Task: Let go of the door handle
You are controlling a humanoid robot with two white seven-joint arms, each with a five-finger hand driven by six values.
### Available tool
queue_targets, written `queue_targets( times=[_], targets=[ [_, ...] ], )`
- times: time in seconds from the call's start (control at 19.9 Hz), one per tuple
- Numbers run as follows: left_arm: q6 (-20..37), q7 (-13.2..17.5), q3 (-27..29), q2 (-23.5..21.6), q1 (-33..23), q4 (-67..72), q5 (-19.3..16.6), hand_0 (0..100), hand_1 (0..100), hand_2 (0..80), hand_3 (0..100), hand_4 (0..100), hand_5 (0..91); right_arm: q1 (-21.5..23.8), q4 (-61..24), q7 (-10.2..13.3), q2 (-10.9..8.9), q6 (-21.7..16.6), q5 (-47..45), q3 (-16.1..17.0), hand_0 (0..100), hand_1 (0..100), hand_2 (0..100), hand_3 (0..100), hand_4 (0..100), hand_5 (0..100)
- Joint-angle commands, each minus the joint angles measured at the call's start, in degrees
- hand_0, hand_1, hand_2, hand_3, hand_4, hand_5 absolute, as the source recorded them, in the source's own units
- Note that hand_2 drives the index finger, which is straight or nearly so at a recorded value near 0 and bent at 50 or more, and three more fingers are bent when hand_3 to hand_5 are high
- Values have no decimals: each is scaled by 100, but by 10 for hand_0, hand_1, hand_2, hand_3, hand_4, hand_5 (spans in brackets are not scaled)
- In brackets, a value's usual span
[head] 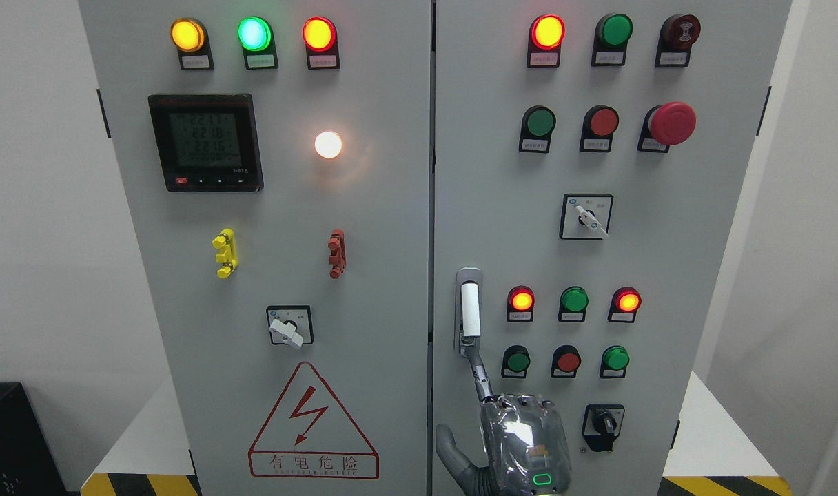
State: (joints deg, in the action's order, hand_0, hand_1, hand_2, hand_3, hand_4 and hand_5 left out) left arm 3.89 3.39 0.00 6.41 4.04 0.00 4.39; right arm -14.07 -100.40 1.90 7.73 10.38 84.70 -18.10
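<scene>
On the left door (253, 275) sit three lit lamps (253, 33) along the top: yellow, green, red. Below them is a dark meter (205, 142) and, to its right, a glowing white lamp (328, 145). Lower down are a yellow clip (225, 253), a red clip (336, 253), a white selector switch (289, 326) and a red-bordered warning triangle (313, 424).

On the right door (667, 275), just past the seam, the handle (469, 311) stands upright, a white bar in a grey recess. One hand (522, 441) rises from the bottom edge right of the seam; it is my right hand. One finger (479, 375) points up with its tip touching the handle's lower end, and the thumb (450, 451) sticks out to the left. The hand grips nothing.

Further right are rows of red and green buttons (572, 302), a red mushroom stop (671, 124) and two more selector switches (587, 216).
</scene>
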Motion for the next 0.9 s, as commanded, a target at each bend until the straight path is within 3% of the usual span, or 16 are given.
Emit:
queue_targets(
  times=[0.0,0.55,0.75,0.85],
  targets=[
    [6,-5,-114,0,0,-88,0,0,0,23,85,14,0,1,-278,30,0,-19,3,-35,349,273,9,1000,1000,1000],
    [6,-5,-114,0,0,-88,0,0,0,23,88,13,0,1,-436,73,0,-45,-15,-53,347,275,68,1000,1000,994],
    [6,3,-114,0,0,-97,0,0,0,24,86,13,0,1,-428,214,0,-45,-58,26,361,280,261,1000,993,989],
    [6,-5,-114,0,0,-97,0,0,0,24,85,13,0,1,-463,223,0,-45,-76,26,393,281,299,1000,959,984]
  ],
)
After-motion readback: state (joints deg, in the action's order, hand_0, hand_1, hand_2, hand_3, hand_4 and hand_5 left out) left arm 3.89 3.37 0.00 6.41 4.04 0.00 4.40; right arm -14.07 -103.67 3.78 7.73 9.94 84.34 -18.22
